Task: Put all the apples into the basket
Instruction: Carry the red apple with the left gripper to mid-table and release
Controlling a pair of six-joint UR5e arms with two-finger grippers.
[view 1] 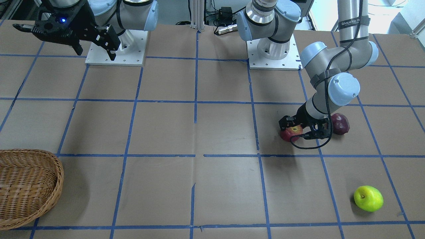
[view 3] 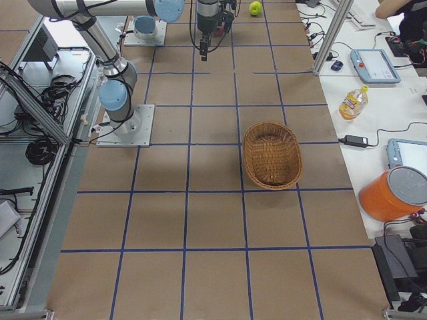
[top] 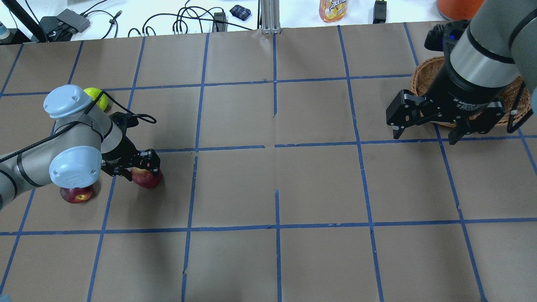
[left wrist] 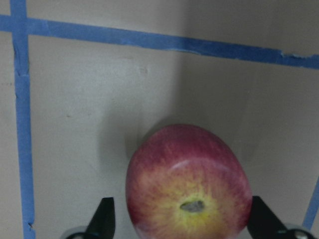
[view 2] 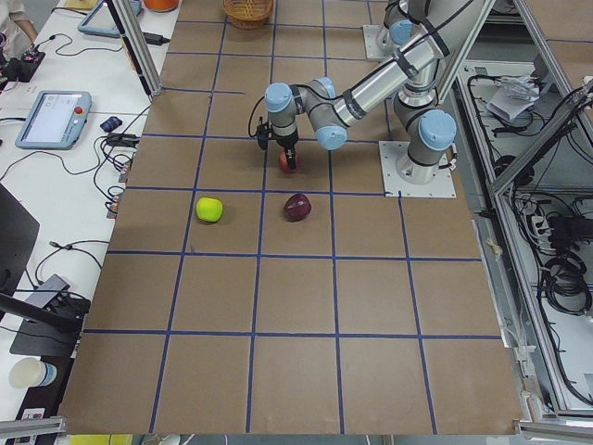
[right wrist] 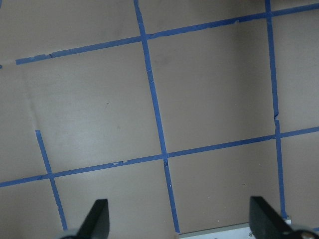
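The red apple (left wrist: 189,179) with a yellowish stem end lies on the table between the fingers of my left gripper (left wrist: 182,224), which is open around it; it also shows in the front view (view 1: 288,134). The dark maroon apple (view 1: 340,123) lies just beside the left wrist, to the robot's left. The yellow-green apple (view 1: 368,198) lies apart, farther from the robot. The wicker basket (view 1: 26,186) stands empty on the robot's right side (view 3: 271,155). My right gripper (top: 424,137) is open and empty, raised in front of the basket.
Two white base plates (view 1: 116,49) (view 1: 274,56) carry the arms at the robot's edge of the table. A drink bottle (top: 333,8) and cables lie on the desk beyond the far edge. Blue tape lines grid the brown table.
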